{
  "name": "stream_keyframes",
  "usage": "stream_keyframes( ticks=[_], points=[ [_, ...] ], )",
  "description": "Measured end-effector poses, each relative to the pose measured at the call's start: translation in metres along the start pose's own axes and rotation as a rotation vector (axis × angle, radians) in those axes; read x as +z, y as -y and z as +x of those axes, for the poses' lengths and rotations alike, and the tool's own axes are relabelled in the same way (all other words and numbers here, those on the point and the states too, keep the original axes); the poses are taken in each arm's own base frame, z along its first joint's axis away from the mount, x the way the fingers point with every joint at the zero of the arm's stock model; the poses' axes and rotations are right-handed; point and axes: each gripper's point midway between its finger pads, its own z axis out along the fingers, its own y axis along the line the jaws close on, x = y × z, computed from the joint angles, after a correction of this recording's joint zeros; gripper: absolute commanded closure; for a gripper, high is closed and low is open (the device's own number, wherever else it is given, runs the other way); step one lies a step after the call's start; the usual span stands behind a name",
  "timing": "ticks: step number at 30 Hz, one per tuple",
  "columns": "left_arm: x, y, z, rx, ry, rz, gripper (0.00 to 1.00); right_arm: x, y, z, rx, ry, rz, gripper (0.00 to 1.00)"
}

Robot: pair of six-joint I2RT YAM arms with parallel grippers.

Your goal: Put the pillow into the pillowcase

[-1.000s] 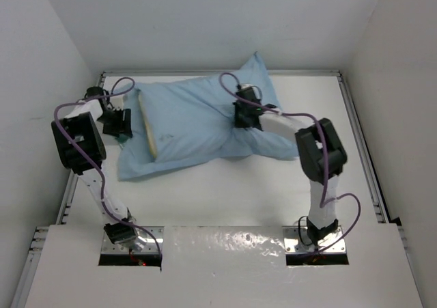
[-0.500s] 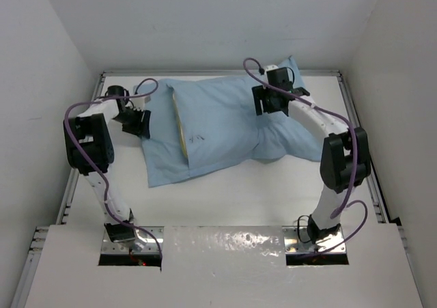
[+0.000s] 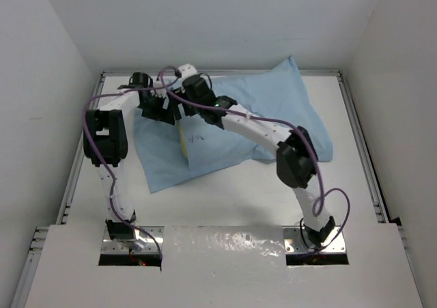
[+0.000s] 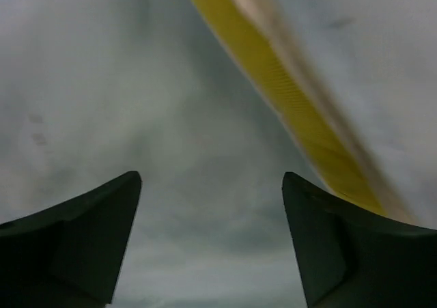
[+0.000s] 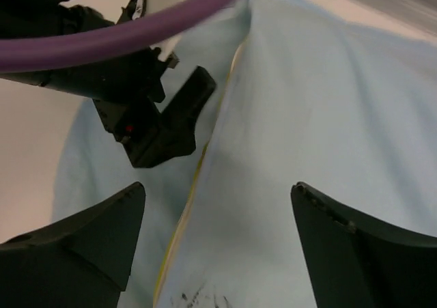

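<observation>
The light blue pillowcase [image 3: 266, 110] lies across the far half of the table with the pillow inside it. Only the pillow's yellow-trimmed edge [image 3: 183, 136] shows at the case's left opening, with a loose flap of the case spread to its left. My left gripper [image 3: 162, 111] hovers over that flap, open and empty; in its wrist view the yellow trim [image 4: 293, 103] runs past the right finger. My right gripper [image 3: 198, 106] reaches across the pillow to the same edge, open and empty above the covered pillow [image 5: 176, 243] and the pillowcase [image 5: 328, 117], with the left gripper [image 5: 157, 130] just beyond.
The table's raised metal rim [image 3: 102, 79] runs close behind the left gripper. White walls enclose the table on three sides. The right arm's elbow [image 3: 295, 159] hangs over the pillowcase's near right part. Bare white tabletop [image 3: 225, 199] lies between the pillowcase and the arm bases.
Both grippers have opened. The right arm let go near the case's far right corner and swung left to the yellow edge. The left gripper shifted right towards the same edge.
</observation>
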Motion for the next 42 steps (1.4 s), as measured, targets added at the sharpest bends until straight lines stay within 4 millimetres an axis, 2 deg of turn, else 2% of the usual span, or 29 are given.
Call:
stream_keyframes(
  ticks=[2,3,5,7,9,11,12,13,15,16,18,22,26,28,30,33,35,38,39,40,42],
  points=[
    [0.024,0.001,0.027,-0.046,-0.075,0.009,0.0,0.023,-0.014,0.033,-0.027,-0.061,0.004,0.05],
    [0.031,0.001,0.033,-0.057,-0.09,0.011,0.0,0.032,-0.017,0.051,-0.037,-0.092,0.012,0.01],
    [0.03,-0.002,0.021,-0.058,-0.05,-0.018,0.0,0.045,-0.021,0.094,-0.055,-0.177,0.036,0.01],
    [0.039,-0.008,0.021,-0.056,-0.033,-0.055,0.05,0.052,-0.014,0.128,-0.068,-0.227,0.088,0.01],
    [0.041,-0.014,0.019,-0.059,-0.014,-0.095,0.43,0.054,-0.004,0.147,-0.067,-0.235,0.14,0.02],
    [0.045,-0.022,0.017,-0.054,0.005,-0.135,0.96,0.056,0.004,0.151,-0.052,-0.211,0.184,0.04],
    [0.047,-0.025,0.016,-0.055,0.013,-0.146,0.99,0.056,0.007,0.151,-0.043,-0.198,0.201,0.1],
    [0.049,-0.027,0.014,-0.054,0.022,-0.151,1.0,0.057,0.009,0.149,-0.038,-0.189,0.213,0.15],
    [0.051,-0.028,0.012,-0.066,0.036,-0.144,1.0,0.057,0.012,0.149,-0.027,-0.181,0.235,0.36],
    [0.051,-0.028,0.012,-0.073,0.039,-0.14,1.0,0.057,0.014,0.148,-0.022,-0.179,0.245,0.68],
    [0.051,-0.027,0.011,-0.082,0.046,-0.12,1.0,0.058,0.019,0.15,-0.014,-0.186,0.274,1.0],
    [0.048,-0.026,0.011,-0.106,0.065,-0.052,1.0,0.056,0.034,0.153,0.088,-0.181,0.297,1.0],
    [0.039,-0.027,0.022,-0.141,0.041,-0.001,1.0,0.026,0.062,0.153,0.235,-0.172,0.236,1.0],
    [0.029,-0.035,0.028,-0.144,0.028,-0.02,1.0,0.009,0.086,0.145,0.319,-0.157,0.209,1.0],
    [0.015,-0.051,0.03,-0.141,0.03,-0.071,1.0,-0.004,0.118,0.133,0.395,-0.128,0.2,1.0],
    [-0.002,-0.073,0.029,-0.127,0.044,-0.136,1.0,-0.009,0.142,0.109,0.463,-0.072,0.138,1.0],
    [-0.005,-0.075,0.029,-0.108,0.042,-0.152,1.0,-0.008,0.131,0.1,0.462,-0.071,0.069,1.0],
    [-0.006,-0.069,0.031,-0.095,0.027,-0.143,0.98,-0.007,0.098,0.1,0.43,-0.088,-0.006,1.0],
    [-0.005,-0.067,0.031,-0.097,0.023,-0.134,0.91,-0.007,0.088,0.102,0.425,-0.096,-0.023,1.0],
    [-0.006,-0.062,0.031,-0.099,0.015,-0.122,0.78,-0.006,0.078,0.104,0.423,-0.104,-0.041,1.0],
    [-0.008,-0.052,0.028,-0.113,0.006,-0.086,0.59,-0.001,0.061,0.114,0.43,-0.126,-0.069,1.0]
  ],
)
